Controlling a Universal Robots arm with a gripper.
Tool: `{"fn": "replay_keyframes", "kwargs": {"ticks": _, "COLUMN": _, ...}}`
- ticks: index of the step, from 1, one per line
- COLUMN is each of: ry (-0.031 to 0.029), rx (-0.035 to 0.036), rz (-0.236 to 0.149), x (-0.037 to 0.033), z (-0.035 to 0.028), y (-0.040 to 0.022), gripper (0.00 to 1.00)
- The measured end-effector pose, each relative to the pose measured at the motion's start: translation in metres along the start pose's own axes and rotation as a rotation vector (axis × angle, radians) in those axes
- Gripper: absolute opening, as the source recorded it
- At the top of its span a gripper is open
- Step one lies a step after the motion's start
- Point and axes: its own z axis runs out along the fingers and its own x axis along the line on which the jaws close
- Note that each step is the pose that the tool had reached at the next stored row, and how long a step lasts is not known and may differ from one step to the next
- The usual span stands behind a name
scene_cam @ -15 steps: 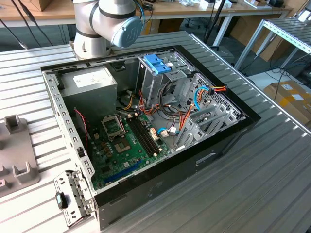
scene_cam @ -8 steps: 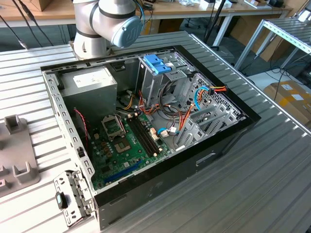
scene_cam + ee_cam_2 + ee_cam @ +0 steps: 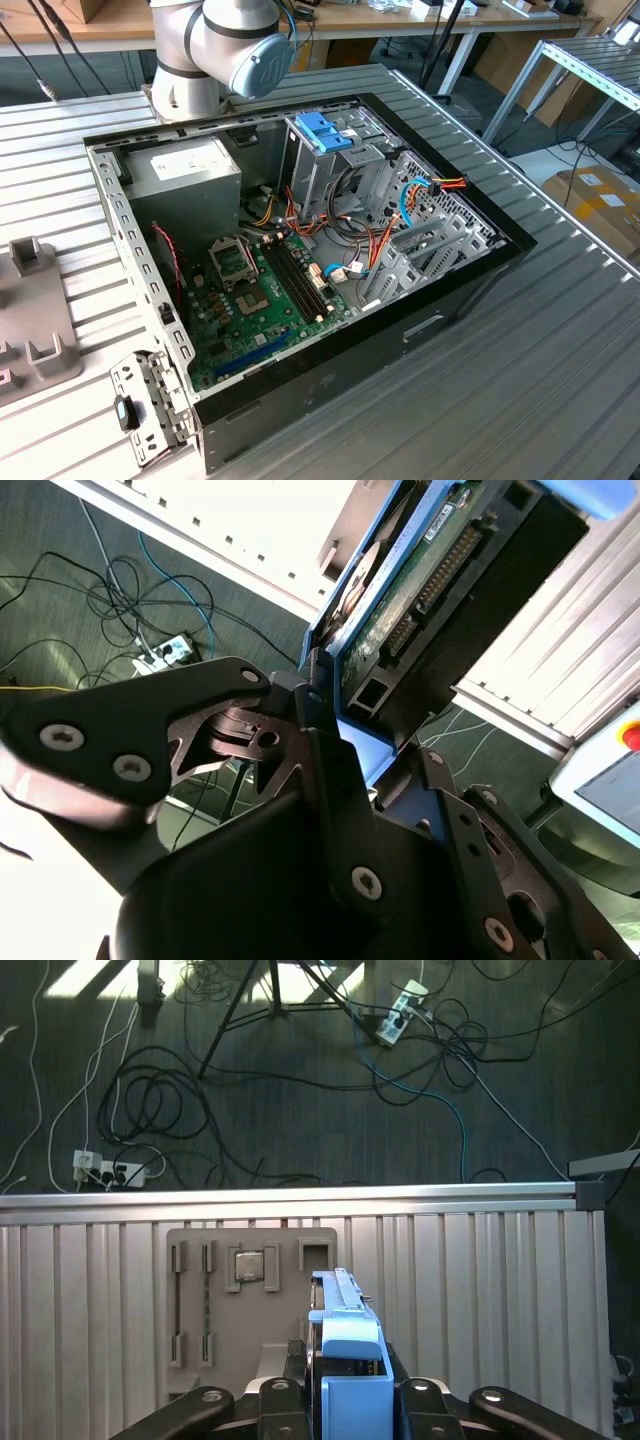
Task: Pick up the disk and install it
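Note:
My gripper [image 3: 350, 1408] is shut on the disk [image 3: 345, 1345], which stands on edge between the black fingers [image 3: 285, 1398]. Its bright blue carrier faces the first wrist view. In the second wrist view the disk [image 3: 405, 605] shows its green circuit board and blue side rail, with the gripper [image 3: 345, 735] clamped on its end. The disk hangs in the air above the slatted table [image 3: 480, 1290]. The open computer case [image 3: 470, 290] lies on the table in the exterior view, with its metal drive cage [image 3: 320, 175] topped by a blue clip [image 3: 325, 130].
A grey fixture plate [image 3: 190, 1290] holding a processor chip [image 3: 255, 1268] lies on the table below the disk. The arm's grey joint [image 3: 230, 50] stands behind the case. Past the table edge, cables and power strips [image 3: 110, 1170] cover the floor.

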Motion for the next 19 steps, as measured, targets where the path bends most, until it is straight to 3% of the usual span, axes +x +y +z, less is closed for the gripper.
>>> {"fn": "replay_keyframes", "kwargs": {"ticks": 12, "ry": -0.0004, "rx": 0.0, "rz": 0.0, "x": 0.0, "z": -0.0002, "y": -0.0004, "gripper": 0.37}}
{"fn": "replay_keyframes", "kwargs": {"ticks": 14, "ry": -0.0004, "rx": 0.0001, "rz": 0.0, "x": -0.0002, "z": -0.0004, "y": -0.006, "gripper": 0.37}}
{"fn": "replay_keyframes", "kwargs": {"ticks": 19, "ry": -0.0004, "rx": 0.0, "rz": 0.0, "x": -0.0003, "z": -0.0006, "y": -0.0098, "gripper": 0.37}}
